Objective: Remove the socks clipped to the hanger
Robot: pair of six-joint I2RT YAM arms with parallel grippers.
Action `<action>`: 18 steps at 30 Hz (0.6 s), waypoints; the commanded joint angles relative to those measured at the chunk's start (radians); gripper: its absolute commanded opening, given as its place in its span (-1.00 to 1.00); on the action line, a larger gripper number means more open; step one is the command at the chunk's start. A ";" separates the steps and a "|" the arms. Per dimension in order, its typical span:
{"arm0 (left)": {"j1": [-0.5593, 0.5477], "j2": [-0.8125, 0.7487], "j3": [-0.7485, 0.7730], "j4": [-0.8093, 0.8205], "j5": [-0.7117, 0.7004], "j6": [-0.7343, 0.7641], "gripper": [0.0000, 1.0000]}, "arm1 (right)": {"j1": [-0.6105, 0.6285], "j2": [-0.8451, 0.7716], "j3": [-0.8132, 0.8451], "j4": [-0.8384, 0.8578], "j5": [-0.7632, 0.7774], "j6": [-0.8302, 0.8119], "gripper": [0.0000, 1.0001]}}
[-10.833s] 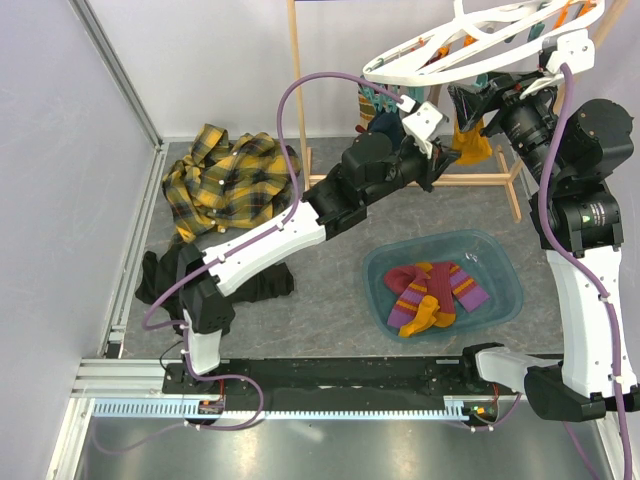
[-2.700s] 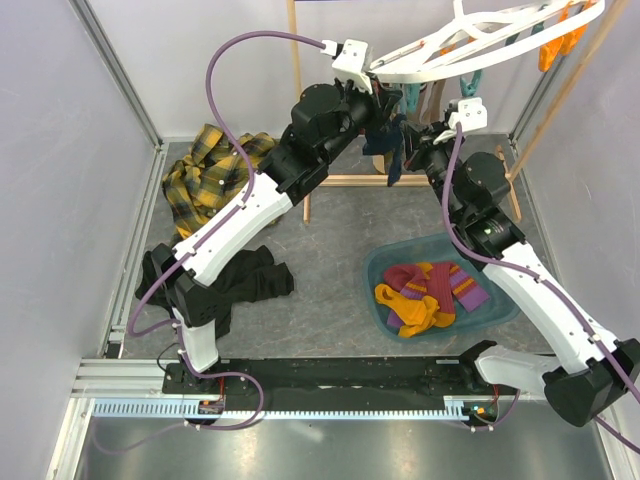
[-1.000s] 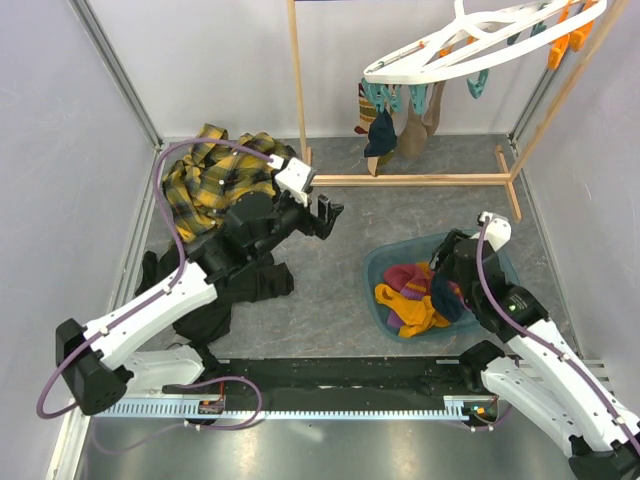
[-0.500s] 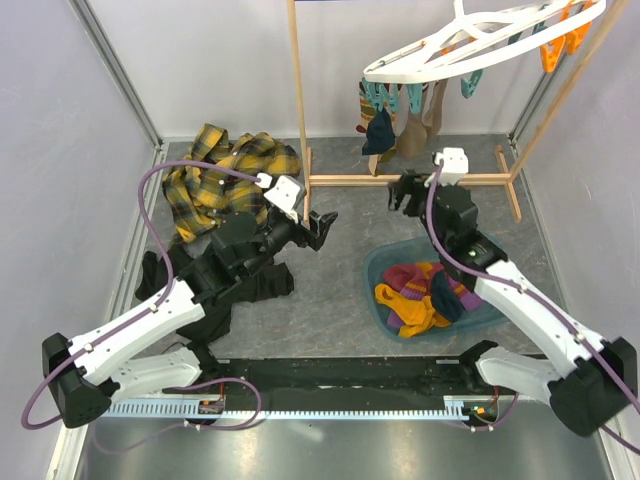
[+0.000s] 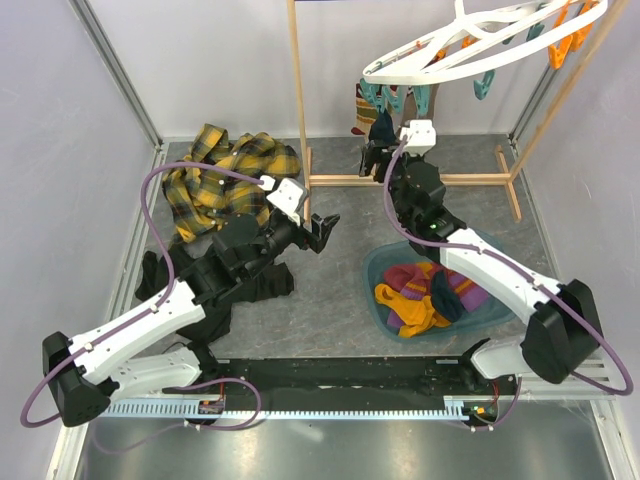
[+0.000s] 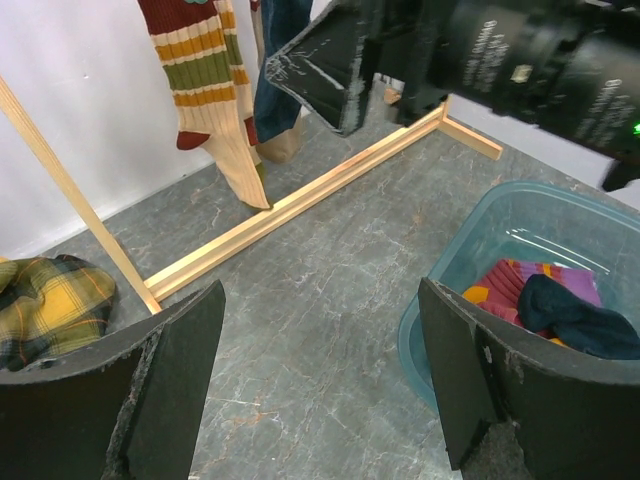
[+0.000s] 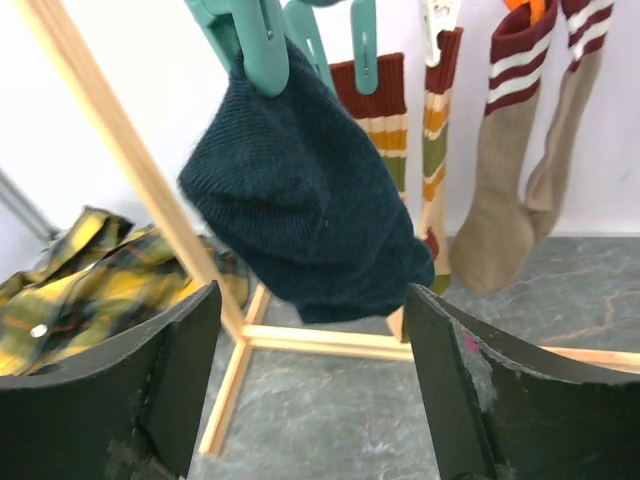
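Observation:
The white oval hanger (image 5: 470, 45) hangs at the top right, carrying teal and orange clips. Several socks (image 5: 382, 118) dangle from its left end. In the right wrist view a navy sock (image 7: 300, 200) hangs from a teal clip (image 7: 262, 50), with striped socks (image 7: 375, 100) and a beige sock (image 7: 500, 230) behind it. My right gripper (image 7: 315, 380) (image 5: 368, 158) is open and empty, just below and in front of the navy sock. My left gripper (image 6: 320, 370) (image 5: 322, 226) is open and empty, well above the floor left of the tub. More socks (image 5: 420, 295) lie in the tub.
A teal plastic tub (image 5: 500, 262) sits on the grey floor at right centre. The wooden stand's post (image 5: 297, 90) and base bar (image 5: 440, 180) cross behind the arms. A yellow plaid shirt (image 5: 225, 180) and a black garment (image 5: 265, 282) lie at left.
My right arm has come down from the hanger, by way of the tub, where a dark sock now lies, to the hanging socks, with its jaws wider. The left arm has settled lower and barely moved since.

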State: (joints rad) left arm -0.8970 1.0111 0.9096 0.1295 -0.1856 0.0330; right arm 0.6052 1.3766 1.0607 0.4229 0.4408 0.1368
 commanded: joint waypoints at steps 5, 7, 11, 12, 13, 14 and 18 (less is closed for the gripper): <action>-0.002 0.015 0.012 0.029 0.012 0.001 0.70 | 0.005 0.084 0.085 0.148 0.079 -0.066 -0.23; -0.002 0.020 0.032 -0.008 0.000 -0.013 0.70 | 0.004 0.081 0.087 0.139 0.090 -0.069 -0.48; 0.000 0.118 0.228 -0.223 -0.031 -0.111 0.57 | 0.005 0.033 0.050 0.135 0.079 -0.127 -1.00; 0.001 0.133 0.260 -0.244 -0.047 -0.146 0.57 | 0.005 0.024 0.042 0.140 0.072 -0.162 -1.00; 0.001 0.144 0.291 -0.267 -0.049 -0.157 0.57 | 0.004 0.015 0.036 0.142 0.041 -0.173 -1.00; 0.001 0.161 0.355 -0.272 -0.051 -0.162 0.59 | 0.005 -0.002 0.029 0.142 0.030 -0.181 -1.00; 0.012 0.341 0.624 -0.379 -0.046 -0.165 0.58 | 0.004 -0.017 0.033 0.106 0.009 -0.183 -1.00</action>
State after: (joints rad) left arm -0.8959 1.2190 1.2709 -0.1394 -0.2085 -0.0700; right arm 0.6052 1.4109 1.0885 0.5072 0.4862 -0.0105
